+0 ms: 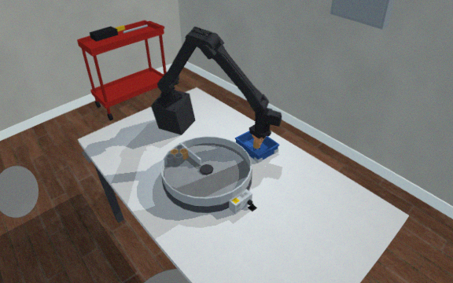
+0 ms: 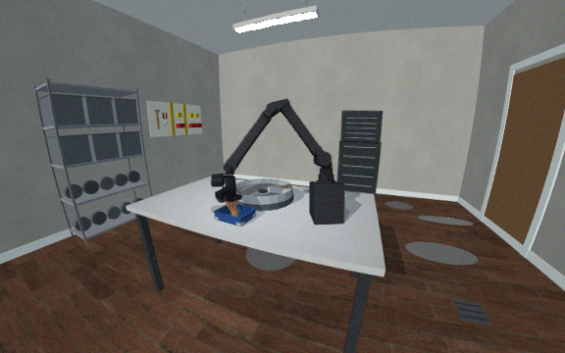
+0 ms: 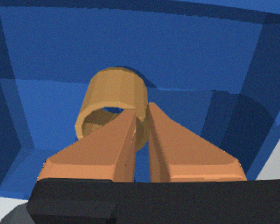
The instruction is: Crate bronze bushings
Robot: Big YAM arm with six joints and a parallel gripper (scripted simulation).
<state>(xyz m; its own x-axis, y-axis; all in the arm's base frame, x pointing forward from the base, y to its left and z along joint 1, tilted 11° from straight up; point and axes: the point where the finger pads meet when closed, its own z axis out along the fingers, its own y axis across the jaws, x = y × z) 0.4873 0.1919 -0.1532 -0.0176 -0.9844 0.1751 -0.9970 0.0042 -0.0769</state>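
My gripper (image 1: 257,147) (image 2: 233,212) (image 3: 142,111) is shut on the wall of a bronze bushing (image 3: 116,86), with one fingertip inside its bore. The bushing is tilted, low over the blue crate (image 1: 244,147) (image 2: 222,216) (image 3: 136,37); whether it touches the crate floor cannot be told. The grey round turning table (image 1: 207,200) (image 2: 269,200) stands beside the crate. On it, against the divider, bronze bushings (image 1: 185,153) and grey steel bushings (image 1: 170,158) stand close together in a cluster. No other bushing shows in the visible part of the crate.
A thin divider wall (image 1: 192,153) runs from the rim to the dark hub (image 1: 206,169) of the turning table. A control box (image 1: 240,201) with a black knob sits at its outer side. The high ring rim surrounds the bushings. The arm's black base (image 1: 174,113) (image 2: 327,203) stands on the table.
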